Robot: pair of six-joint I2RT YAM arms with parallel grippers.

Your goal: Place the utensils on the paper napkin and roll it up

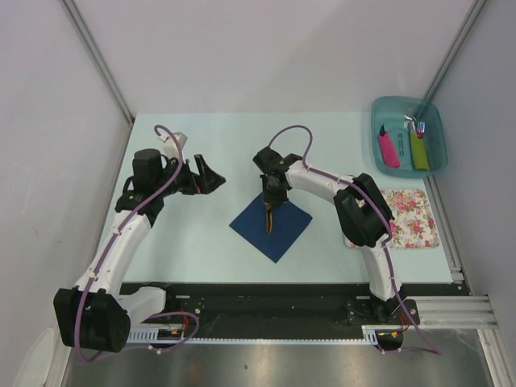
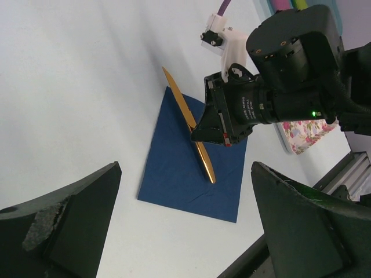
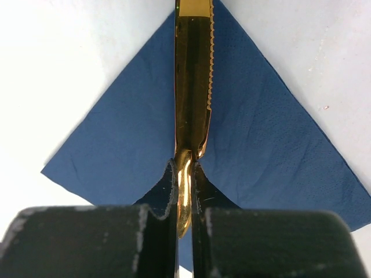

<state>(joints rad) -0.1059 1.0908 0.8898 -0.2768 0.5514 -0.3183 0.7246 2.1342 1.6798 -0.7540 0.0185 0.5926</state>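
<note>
Right claw (image 3: 184, 174): pinching the knife (image 3: 192, 87) handle, blade stretching across the napkin (image 1: 289, 228).
Napkin: lying at the counter (image 1: 201, 242) centre.
Left claw (image 1: 211, 179): gaping wide, hovering at the napkin's ten o'clock.

The top camera sits high above and behind my two bases, tilted down and forward, far enough back to take in the whole table (image 1: 201, 145) and both of my arms. My left wrist camera looks out between my left fingers (image 2: 69, 231), low and slanted across the table toward my right arm (image 2: 290, 75), at middling range. My right wrist camera points steeply down past my right fingers (image 3: 87, 243), so near that the napkin (image 3: 278, 145) almost fills its view. All three views share that napkin and the knife (image 3: 191, 87). The top and left wrist views also share the flowered mat (image 1: 407, 214).
</note>
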